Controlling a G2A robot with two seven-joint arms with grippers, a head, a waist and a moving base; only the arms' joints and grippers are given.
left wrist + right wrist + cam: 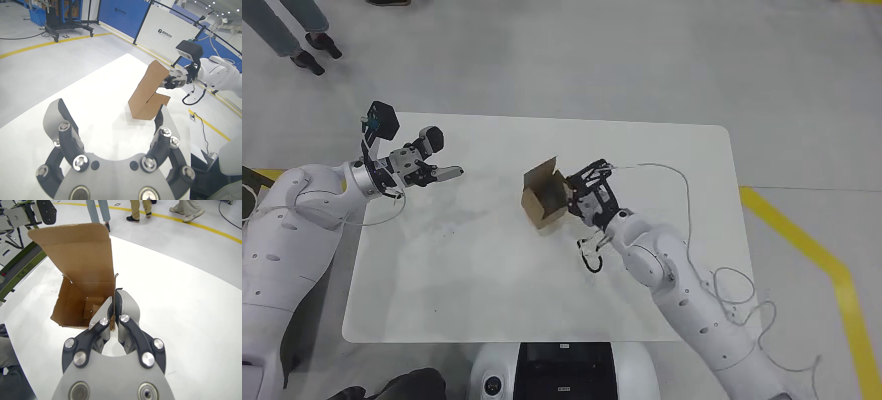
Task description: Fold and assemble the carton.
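Observation:
A small brown carton stands near the middle of the white table, its top open and one flap raised. My right gripper is shut on the carton's side wall, one finger inside and one outside. The inside of the carton shows folded bottom flaps. My left gripper hangs open over the table's left part, well apart from the carton, with nothing between its fingers.
The table's far edge lies a short way behind the carton. A thin cable trails from the right arm across the table. People's legs stand on the floor beyond the table.

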